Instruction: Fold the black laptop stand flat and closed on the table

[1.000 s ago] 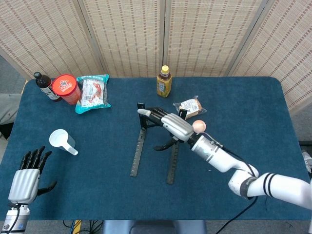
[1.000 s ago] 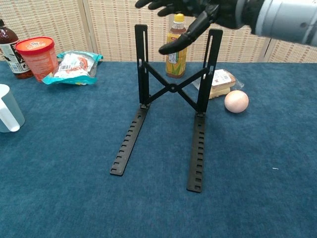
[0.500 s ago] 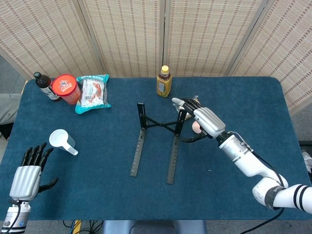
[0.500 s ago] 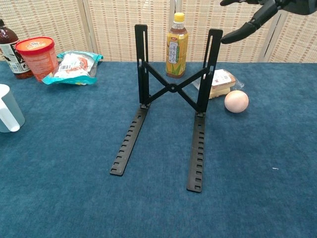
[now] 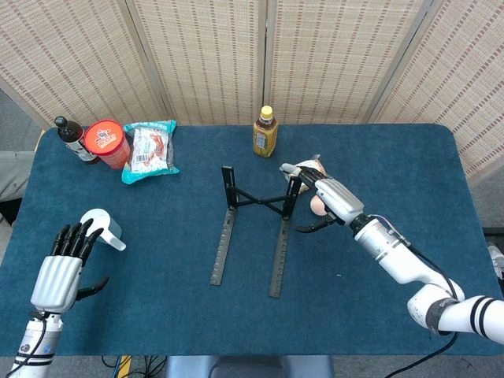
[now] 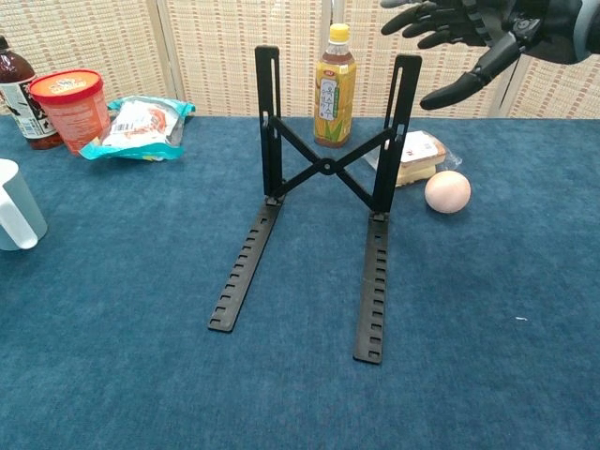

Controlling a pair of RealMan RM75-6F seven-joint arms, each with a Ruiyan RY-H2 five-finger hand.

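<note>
The black laptop stand [image 5: 279, 252] stands unfolded at mid-table, two slotted rails flat on the cloth, two uprights joined by a cross brace [image 6: 325, 167]. My right hand [image 5: 331, 197] hovers open just right of the top of the right upright, fingers spread toward it and not touching; the chest view shows the right hand [image 6: 478, 33] high at the top right. My left hand [image 5: 63, 264] is open near the front left of the table, far from the stand, its fingertips close to a white cup [image 5: 102, 227].
A tea bottle [image 6: 335, 86] stands behind the stand. A wrapped sandwich [image 6: 417, 155] and a peach-coloured ball [image 6: 447, 191] lie right of it, under my right hand. A dark bottle [image 5: 72, 138], red tub [image 5: 108, 144] and snack bag [image 5: 150, 148] sit back left.
My right hand left the space above the stand's uprights, swung right, and now sits beside the right upright. My left hand moved forward toward the white cup.
</note>
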